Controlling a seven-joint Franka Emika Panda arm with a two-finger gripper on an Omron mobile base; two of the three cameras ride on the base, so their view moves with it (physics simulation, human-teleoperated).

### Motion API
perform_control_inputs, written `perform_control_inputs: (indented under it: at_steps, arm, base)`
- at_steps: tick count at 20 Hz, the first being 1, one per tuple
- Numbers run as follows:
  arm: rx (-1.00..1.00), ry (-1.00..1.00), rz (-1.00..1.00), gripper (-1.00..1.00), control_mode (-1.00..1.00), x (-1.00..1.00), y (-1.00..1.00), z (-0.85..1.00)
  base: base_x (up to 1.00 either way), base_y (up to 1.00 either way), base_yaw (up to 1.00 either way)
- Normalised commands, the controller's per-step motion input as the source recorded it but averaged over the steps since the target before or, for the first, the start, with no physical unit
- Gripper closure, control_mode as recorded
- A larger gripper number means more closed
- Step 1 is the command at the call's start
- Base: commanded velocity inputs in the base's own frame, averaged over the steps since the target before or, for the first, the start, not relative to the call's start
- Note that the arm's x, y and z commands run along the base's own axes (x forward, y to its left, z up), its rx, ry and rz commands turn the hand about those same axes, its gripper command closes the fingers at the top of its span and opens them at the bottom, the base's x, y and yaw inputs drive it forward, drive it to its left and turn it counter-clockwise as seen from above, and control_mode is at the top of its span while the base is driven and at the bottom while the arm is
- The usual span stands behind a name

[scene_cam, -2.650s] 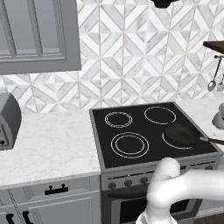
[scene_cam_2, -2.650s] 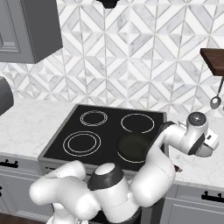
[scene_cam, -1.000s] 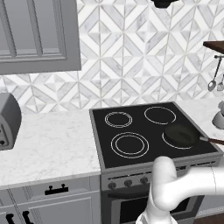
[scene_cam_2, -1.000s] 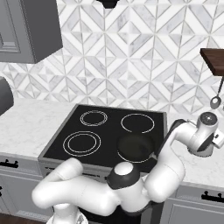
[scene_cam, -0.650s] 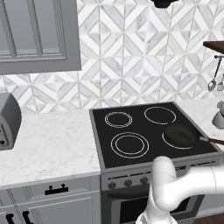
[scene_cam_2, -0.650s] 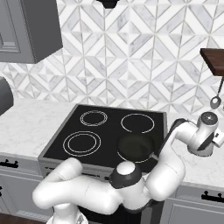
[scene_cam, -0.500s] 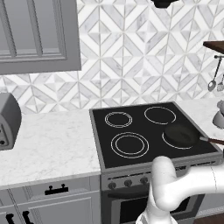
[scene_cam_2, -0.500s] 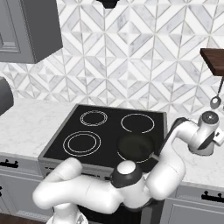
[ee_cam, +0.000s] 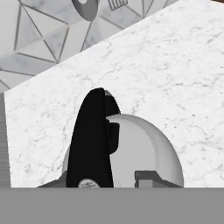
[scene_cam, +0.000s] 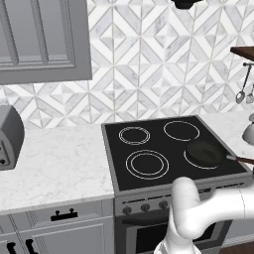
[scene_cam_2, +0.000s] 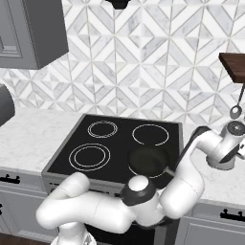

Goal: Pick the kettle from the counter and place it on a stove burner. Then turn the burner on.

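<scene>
The kettle [ee_cam: 131, 153], round and pale grey-white with a black arched handle and a black lid knob, stands on the marble-look tabletop [ee_cam: 166, 74] to the right of the black glass cooktop [scene_cam: 171, 149], close under the claw [ee_cam: 118, 177]. In the hand view the handle rises as a broad black arc across the dome, the knob just beside it, and 2 dark fingertips sit low, one on each side of the handle. Whether the claw is wide, narrow or gripping the kettle cannot be told.

The tabletop is white-grey with faint veins and runs on both sides of the cooktop above grey cabinet fronts [scene_cam: 54, 230]. A grey-and-white diamond-patterned tile wall [scene_cam_2: 143, 57] stands behind the cooktop.

The left base view shows the stove burner [scene_cam: 147, 164], 2 concentric white rings on a black disc, at the cooktop's front left, a dark frying pan [scene_cam: 205, 152] at its front right, and a grey toaster [scene_cam: 10, 136] far to the cooktop's left. The right base view shows the white arm bending past the pan [scene_cam_2: 148, 160] to the kettle [scene_cam_2: 225, 153] on the tabletop, with a ladle [scene_cam_2: 235, 111] hanging from a wooden shelf [scene_cam_2: 233, 67] above it.
</scene>
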Motion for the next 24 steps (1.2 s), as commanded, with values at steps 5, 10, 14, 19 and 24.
perform_control_inputs:
  at_steps: [5, 10, 14, 19, 24]
  arm:
    - [-0.04, -0.19, 0.09, 1.00, -1.00, -0.43, 0.38, 0.46]
    - [-0.09, -0.21, 0.11, 1.00, -1.00, -0.37, 0.62, 0.45]
    - [-0.09, -0.12, 0.11, 1.00, -1.00, -0.40, 0.71, 0.40]
    - [-0.09, -0.10, 0.09, 1.00, -1.00, -0.31, 0.72, 0.50]
    - [-0.02, -0.07, 0.10, 1.00, -1.00, -0.35, 0.59, 0.64]
  base:
    - [0.00, 0.00, 0.00]
    - [0.00, 0.00, 0.00]
    - [0.00, 0.00, 0.00]
    - [0.00, 0.00, 0.00]
    - [0.00, 0.00, 0.00]
